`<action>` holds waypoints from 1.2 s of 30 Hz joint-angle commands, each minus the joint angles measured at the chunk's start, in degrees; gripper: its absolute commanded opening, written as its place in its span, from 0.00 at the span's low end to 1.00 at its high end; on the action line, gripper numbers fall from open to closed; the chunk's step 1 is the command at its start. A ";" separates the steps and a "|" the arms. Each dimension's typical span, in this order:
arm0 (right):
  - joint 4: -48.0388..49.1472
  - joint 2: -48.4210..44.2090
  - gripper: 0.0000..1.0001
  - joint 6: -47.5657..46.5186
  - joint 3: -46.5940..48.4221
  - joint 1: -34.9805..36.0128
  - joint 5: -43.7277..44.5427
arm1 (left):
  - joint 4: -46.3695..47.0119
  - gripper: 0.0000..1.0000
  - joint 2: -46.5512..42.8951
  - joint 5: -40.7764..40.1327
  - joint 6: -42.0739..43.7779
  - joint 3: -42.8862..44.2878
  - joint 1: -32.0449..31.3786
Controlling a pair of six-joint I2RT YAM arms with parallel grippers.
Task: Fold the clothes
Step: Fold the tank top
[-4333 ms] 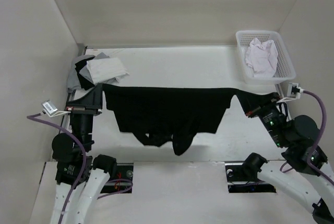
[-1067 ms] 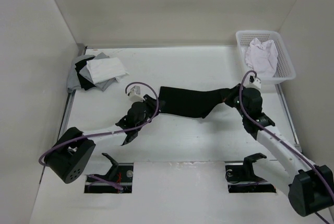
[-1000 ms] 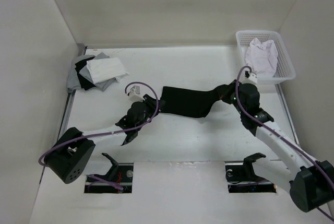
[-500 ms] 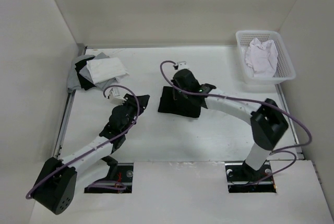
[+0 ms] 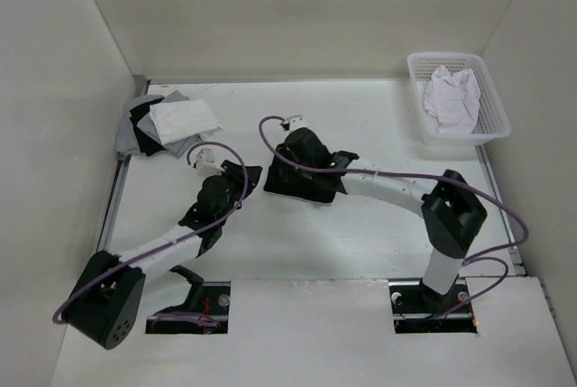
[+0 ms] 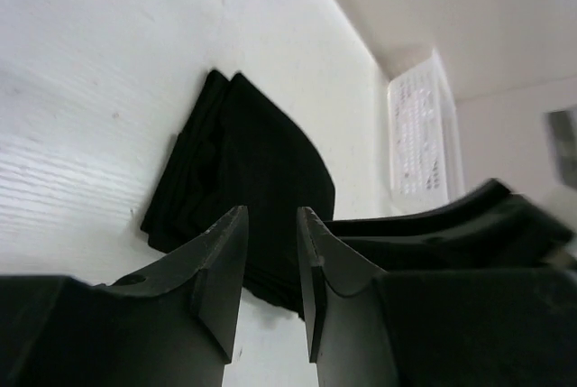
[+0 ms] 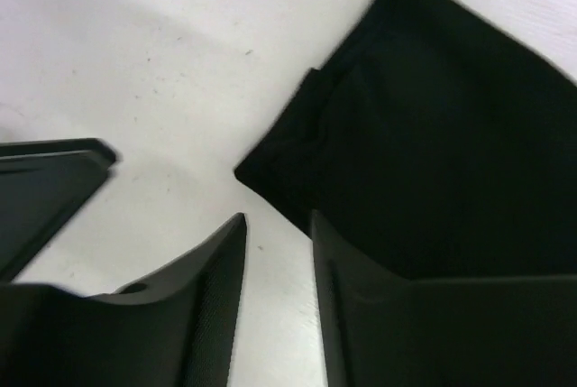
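Black soft cloth shirt (image 5: 290, 185) lies folded up in a small flat bundle near the middle of the white table (image 5: 379, 225). The right claw (image 7: 278, 225) hangs right over the bundle with its fingers apart, holding nothing. The left claw (image 6: 270, 225) sits just beside the bundle, and its fingers are apart too, with nothing between them.

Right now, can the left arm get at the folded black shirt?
Probably yes: the left gripper points at the black shirt, only bare table between. The right gripper hovering at that edge could crowd it.
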 commanded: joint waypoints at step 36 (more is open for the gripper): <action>51.05 -14.44 0.09 29.44 -48.35 -16.75 -14.52 | 16.17 0.24 34.47 5.77 -1.92 8.42 -2.22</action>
